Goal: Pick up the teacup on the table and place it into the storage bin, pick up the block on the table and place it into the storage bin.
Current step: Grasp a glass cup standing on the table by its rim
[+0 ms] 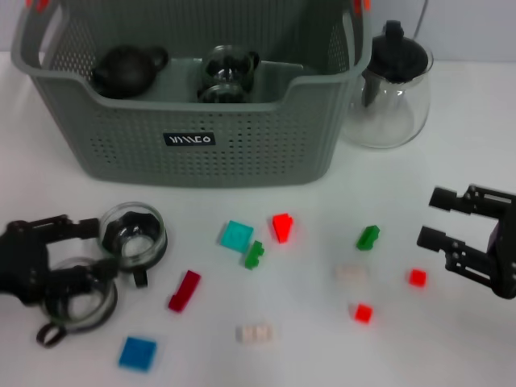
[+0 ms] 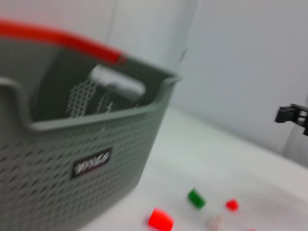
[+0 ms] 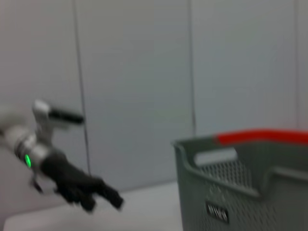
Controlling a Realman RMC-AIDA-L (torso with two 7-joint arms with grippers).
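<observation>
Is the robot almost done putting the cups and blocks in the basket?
Not yet. One glass cup already sits in the storage bin. The left gripper is open right by two teacups on the table, holding nothing. The right gripper is open and empty too. All the blocks, like the red block, are left to do.

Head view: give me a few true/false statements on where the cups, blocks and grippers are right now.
1. Two glass teacups stand on the table. True.
2. The bin is empty. False: a dark teapot and a glass cup lie in it.
3. The right gripper holds a red block. False: it is open, holding nothing.
4. The left gripper is at the teacups. True.
5. The glass teapot stands right of the bin. True.
</observation>
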